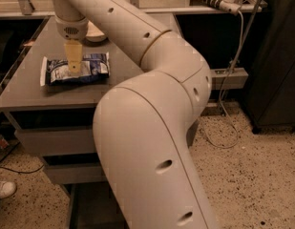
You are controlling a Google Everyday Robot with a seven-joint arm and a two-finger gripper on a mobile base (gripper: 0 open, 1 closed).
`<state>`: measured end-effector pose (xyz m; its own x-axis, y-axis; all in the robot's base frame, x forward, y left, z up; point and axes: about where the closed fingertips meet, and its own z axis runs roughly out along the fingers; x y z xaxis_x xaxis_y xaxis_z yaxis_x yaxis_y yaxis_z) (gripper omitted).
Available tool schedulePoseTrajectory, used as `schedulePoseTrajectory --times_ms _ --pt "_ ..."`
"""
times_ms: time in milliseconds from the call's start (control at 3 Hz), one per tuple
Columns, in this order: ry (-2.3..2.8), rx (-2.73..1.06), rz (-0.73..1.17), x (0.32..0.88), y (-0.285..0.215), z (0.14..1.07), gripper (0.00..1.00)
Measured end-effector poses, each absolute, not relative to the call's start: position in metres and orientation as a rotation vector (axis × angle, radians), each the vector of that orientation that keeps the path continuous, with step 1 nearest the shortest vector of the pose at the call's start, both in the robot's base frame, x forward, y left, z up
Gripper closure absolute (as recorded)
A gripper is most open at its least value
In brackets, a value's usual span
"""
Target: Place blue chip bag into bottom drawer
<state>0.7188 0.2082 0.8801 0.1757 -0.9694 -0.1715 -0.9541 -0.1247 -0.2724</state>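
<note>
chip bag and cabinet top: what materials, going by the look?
The blue chip bag looks like thin foil or plastic film with a glossy finish: its wrinkles catch highlights, and it has a white crimped end at left. The cabinet top is probably painted metal or laminate: matte grey, flat, with only soft reflections. The gripper points down over the bag's middle.

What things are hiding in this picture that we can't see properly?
Blue chip bag: camera view, its middle is covered by the gripper above it; contact cannot be told.
White bowl: mostly hidden behind the gripper's wrist.
Bottom drawer: the robot's arm covers most of it.
White shoe: cut off by the left edge.
</note>
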Motion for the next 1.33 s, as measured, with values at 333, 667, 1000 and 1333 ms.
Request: schedulePoseTrajectory --times_ms 333,667,1000,1333 --pt "1.864 -2.144 -0.051 0.726 0.2 0.858 0.0" --pt "1.901 -2.121 -0.027 0.728 0.187 0.841 0.0" --pt "1.903 -2.122 -0.028 0.728 0.186 0.839 0.19" --pt "1.903 -2.122 -0.028 0.728 0.186 0.839 0.42"
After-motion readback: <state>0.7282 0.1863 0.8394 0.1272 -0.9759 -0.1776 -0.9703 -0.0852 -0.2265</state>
